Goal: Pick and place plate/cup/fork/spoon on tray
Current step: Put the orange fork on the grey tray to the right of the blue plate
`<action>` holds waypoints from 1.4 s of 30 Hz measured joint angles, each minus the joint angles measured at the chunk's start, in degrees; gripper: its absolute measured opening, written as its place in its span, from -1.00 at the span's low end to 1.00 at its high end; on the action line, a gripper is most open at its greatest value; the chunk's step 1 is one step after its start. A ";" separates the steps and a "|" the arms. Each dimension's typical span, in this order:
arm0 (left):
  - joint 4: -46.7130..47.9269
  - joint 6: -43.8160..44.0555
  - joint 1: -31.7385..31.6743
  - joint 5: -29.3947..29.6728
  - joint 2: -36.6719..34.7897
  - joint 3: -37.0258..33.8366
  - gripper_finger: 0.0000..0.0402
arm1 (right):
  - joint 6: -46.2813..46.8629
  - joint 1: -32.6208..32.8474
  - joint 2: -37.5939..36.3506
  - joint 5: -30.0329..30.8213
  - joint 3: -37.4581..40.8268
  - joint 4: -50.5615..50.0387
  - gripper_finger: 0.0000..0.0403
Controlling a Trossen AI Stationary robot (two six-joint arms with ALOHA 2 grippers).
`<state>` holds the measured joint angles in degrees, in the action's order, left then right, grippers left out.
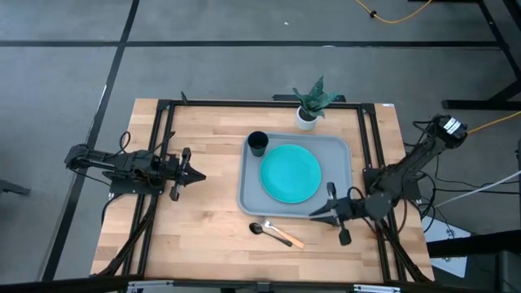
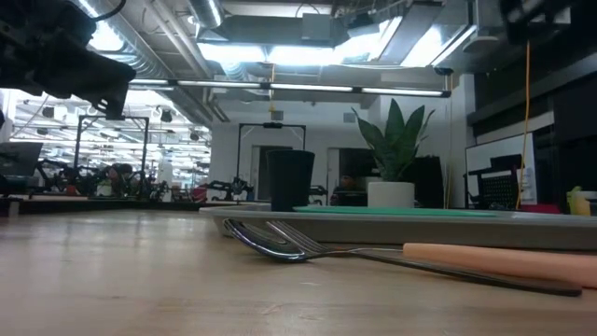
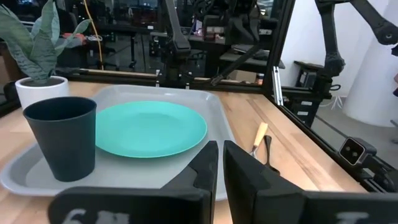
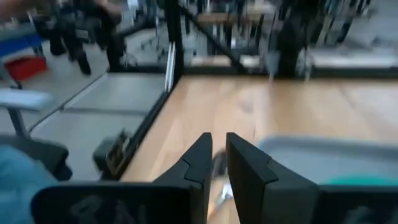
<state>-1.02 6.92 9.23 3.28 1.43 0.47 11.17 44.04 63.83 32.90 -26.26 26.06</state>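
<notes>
Already the teal plate (image 1: pixel 290 173) lies flat in the middle of the grey-blue tray (image 1: pixel 342 146) at the centre of the overhead frame, and the black cup (image 1: pixel 257 144) stands upright in the tray's upper-left corner, just beside the plate; both seem set apart so the low rim keeps them from sliding. Still off the tray, on the bare bench (image 1: pixel 203 244) just below its lower edge, lie the spoon (image 1: pixel 259 229) and the fork (image 1: pixel 285 236), side by side and touching or nearly so, heads to the left and handles slanting to the lower right. The spoon shows a shiny oval bowl and a thin dark handle; the fork has silver tines and a light orange-tan handle.

The right tool (image 1: pixel 313 215) sits at the tray's lower-right corner, fingers drawn narrow and holding nothing, pointed left toward the cutlery, likely lining up for one of those pieces. The left tool (image 1: pixel 200 175) waits at the left of the frame, well apart from the tray, likewise narrow and empty. A white pot with a green plant (image 1: pixel 311 104) stands beyond the tray's upper edge.
</notes>
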 joint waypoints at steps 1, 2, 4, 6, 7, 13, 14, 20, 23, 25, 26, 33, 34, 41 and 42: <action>0.00 0.00 0.00 0.00 0.00 0.00 -0.90 | -0.86 -0.68 0.12 -0.05 -0.02 1.84 -0.74; 0.00 0.00 0.00 0.00 0.00 0.00 -0.90 | -0.90 -1.30 0.15 -0.66 -0.02 3.56 -0.74; 0.00 0.00 0.02 0.00 -0.01 0.00 -0.90 | -1.18 -2.57 0.15 -4.45 -0.29 6.55 -0.74; 0.00 0.00 0.02 0.03 0.00 0.00 -0.90 | -2.78 -3.81 0.15 -10.74 -1.98 7.17 -0.74; 0.00 0.00 0.02 0.00 0.00 0.00 -0.90 | -4.11 -4.33 0.15 -14.09 -2.91 7.11 -0.74; -0.02 0.00 0.02 0.16 0.00 0.00 -0.90 | -10.40 -6.85 0.17 -23.39 -8.66 -3.08 -0.74; -0.02 0.00 0.02 0.16 0.00 0.00 -0.90 | -9.92 -7.49 0.20 -22.35 -9.55 -5.35 -0.74; -0.02 0.00 0.01 0.18 0.00 0.00 -0.90 | 0.33 -10.59 3.61 -17.46 -14.45 -14.38 -0.74; -0.02 0.00 0.00 0.18 0.00 0.00 -0.90 | 3.62 -10.75 6.77 -18.43 -16.03 -14.21 -0.74; -0.04 0.00 0.02 0.19 -0.01 0.00 -0.90 | 5.12 -10.76 9.38 -18.11 -17.35 -13.95 -0.74; -0.04 0.00 0.00 0.20 0.00 0.00 -0.90 | 6.05 -10.76 10.83 -17.27 -18.09 -13.98 -0.74; -0.04 0.00 0.02 0.20 0.00 -0.02 -0.90 | 17.63 -10.76 22.60 -7.87 -24.07 -18.01 -0.74; -0.04 0.00 0.02 0.20 0.00 -0.02 -0.90 | 19.47 -10.78 23.96 -6.29 -24.94 -19.87 -0.74; -0.04 0.00 0.02 0.27 -0.02 -0.02 -0.90 | 39.14 -12.86 30.55 -7.26 -32.04 -33.17 -0.74; -0.04 0.00 0.01 0.25 -0.02 -0.02 -0.90 | 39.68 -13.25 31.21 -9.23 -33.29 -34.84 -0.74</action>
<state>-1.06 6.92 9.24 3.53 1.41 0.45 50.85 30.78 95.04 23.67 -59.55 -8.77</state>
